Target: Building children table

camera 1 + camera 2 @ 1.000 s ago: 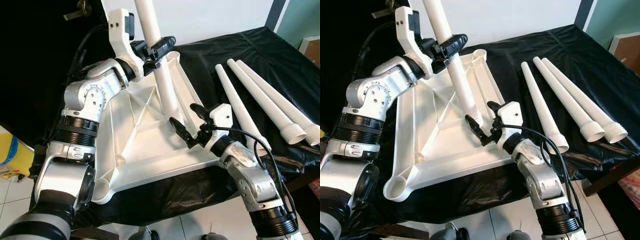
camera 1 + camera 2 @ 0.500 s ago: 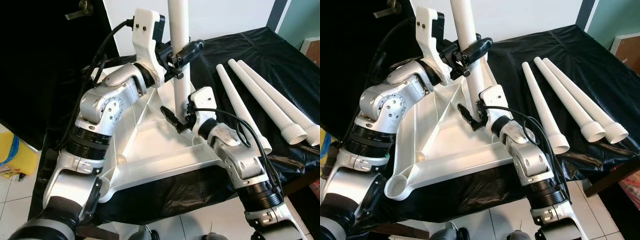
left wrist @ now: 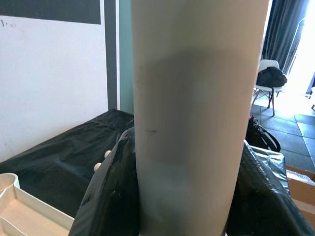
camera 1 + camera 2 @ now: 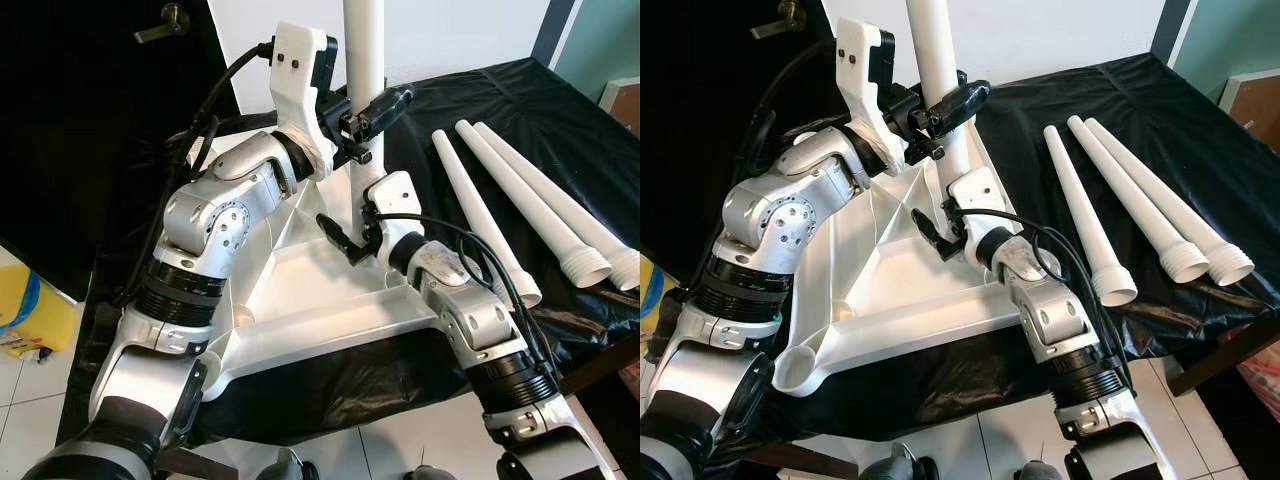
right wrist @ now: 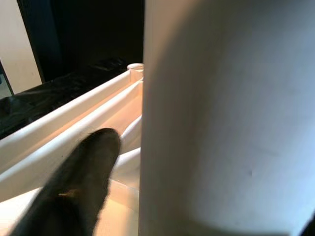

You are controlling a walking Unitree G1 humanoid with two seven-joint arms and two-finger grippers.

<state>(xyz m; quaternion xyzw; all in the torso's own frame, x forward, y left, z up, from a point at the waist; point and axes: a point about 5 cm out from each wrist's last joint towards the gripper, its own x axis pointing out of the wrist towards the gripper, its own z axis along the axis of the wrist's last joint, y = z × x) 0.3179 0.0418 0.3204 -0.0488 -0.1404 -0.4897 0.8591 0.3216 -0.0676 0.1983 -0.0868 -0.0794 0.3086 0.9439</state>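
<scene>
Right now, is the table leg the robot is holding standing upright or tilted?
Upright. The table leg rises straight up from the upturned tabletop, with the left gripper clamped on it higher up and the right gripper near its base.

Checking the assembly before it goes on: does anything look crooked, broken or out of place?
Nothing stands out. The left hand is shut on the upright leg over the upturned tabletop; three spare legs lie side by side on the black cloth.

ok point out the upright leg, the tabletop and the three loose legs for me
upright table leg (image 4: 362, 50), left eye view, on its shaft above the left gripper
upturned white tabletop (image 4: 300, 330), left eye view, on its near rim
loose table legs (image 4: 520, 195), left eye view, on the middle leg's shaft
</scene>
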